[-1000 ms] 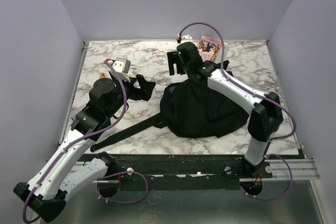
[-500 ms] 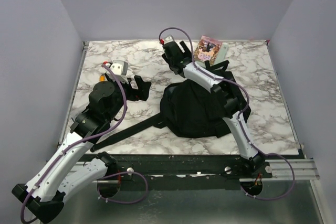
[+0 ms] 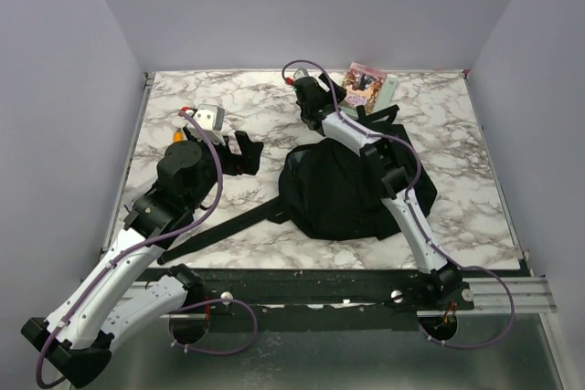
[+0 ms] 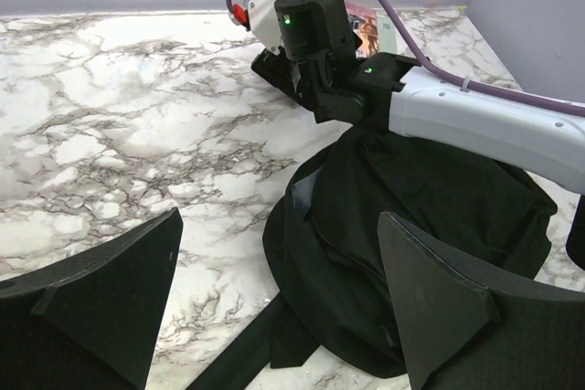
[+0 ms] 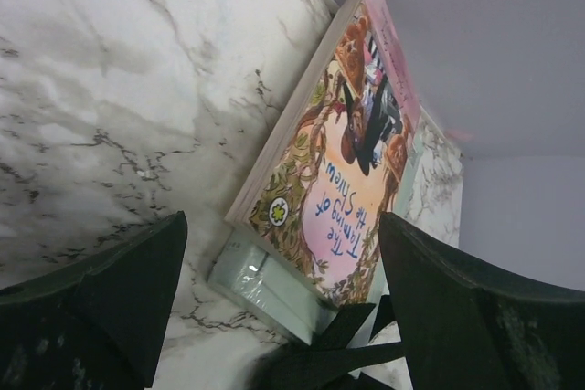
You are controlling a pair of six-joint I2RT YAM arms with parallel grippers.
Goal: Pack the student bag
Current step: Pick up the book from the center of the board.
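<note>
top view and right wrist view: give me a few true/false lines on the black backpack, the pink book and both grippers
1. The soft black fabric backpack lies on the marble table. True.
2. The pink floral-covered paperback is inside the backpack. False: it lies at the table's far edge, on top of a pale green book.
3. The right gripper is shut on the paperback. False: it is open and holds nothing, with the paperback just ahead of it.
4. The left gripper is open and empty. True.
</note>
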